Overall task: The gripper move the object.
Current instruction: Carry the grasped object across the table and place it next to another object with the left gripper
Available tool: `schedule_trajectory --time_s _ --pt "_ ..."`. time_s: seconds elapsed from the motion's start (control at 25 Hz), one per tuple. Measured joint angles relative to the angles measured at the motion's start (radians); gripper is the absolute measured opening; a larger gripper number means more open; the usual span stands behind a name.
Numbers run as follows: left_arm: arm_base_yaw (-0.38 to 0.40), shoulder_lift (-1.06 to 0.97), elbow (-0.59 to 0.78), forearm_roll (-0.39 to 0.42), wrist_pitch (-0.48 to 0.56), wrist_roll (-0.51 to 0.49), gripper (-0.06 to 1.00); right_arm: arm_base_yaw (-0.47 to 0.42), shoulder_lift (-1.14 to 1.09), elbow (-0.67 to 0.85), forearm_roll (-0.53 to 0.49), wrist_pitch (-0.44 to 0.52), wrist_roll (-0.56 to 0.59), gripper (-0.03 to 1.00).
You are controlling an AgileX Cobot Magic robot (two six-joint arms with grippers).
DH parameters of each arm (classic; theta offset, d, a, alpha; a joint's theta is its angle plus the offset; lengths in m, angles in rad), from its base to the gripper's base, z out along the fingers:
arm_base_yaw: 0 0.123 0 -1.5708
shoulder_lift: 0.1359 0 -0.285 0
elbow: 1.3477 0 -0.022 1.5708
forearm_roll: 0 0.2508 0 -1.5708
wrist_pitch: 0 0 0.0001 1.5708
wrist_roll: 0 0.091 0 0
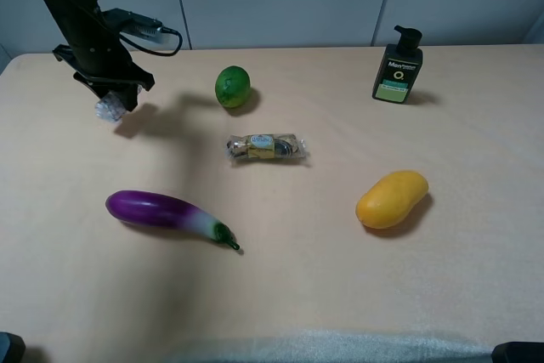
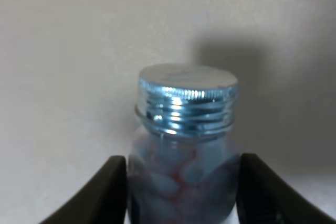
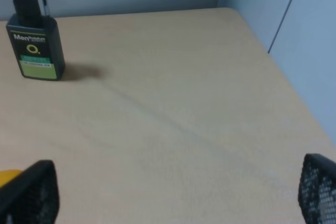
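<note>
The object is a small clear bottle (image 2: 181, 177) of pale pellets with a silver screw cap (image 2: 186, 100). My left gripper (image 2: 181, 192) is shut on the bottle's body, with one dark finger (image 2: 100, 198) on each side. In the exterior high view the left gripper (image 1: 109, 98) is at the table's far left and the bottle (image 1: 110, 109) hangs under it, seemingly a little above the tabletop, with its shadow to the right. My right gripper (image 3: 178, 187) is open and empty over bare table near the right edge.
On the table are a green lime (image 1: 232, 87), a foil-wrapped candy pack (image 1: 265, 148), a purple eggplant (image 1: 166, 212), a yellow mango (image 1: 391, 199) and a black pump bottle (image 1: 397, 70), which also shows in the right wrist view (image 3: 34, 43). A grey wall stands behind the table.
</note>
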Motion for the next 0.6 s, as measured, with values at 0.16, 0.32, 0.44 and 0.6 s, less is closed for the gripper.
schedule_trajectory --time_s 0.16,0.32,0.44,0.6 --pt "0.0 -0.072 0.0 0.0 0.036 -0.001 0.53 0.0 0.0 0.0 0.0 0.0 0.0 0.69" --pt "-0.014 -0.143 0.0 0.001 0.048 -0.021 0.53 0.0 0.0 0.0 0.0 0.0 0.0 0.69" --pt "-0.036 -0.181 0.0 0.001 0.089 -0.026 0.53 0.0 0.0 0.0 0.0 0.0 0.0 0.69" --pt "-0.064 -0.205 0.0 0.0 0.179 -0.027 0.53 0.0 0.0 0.0 0.0 0.0 0.0 0.69"
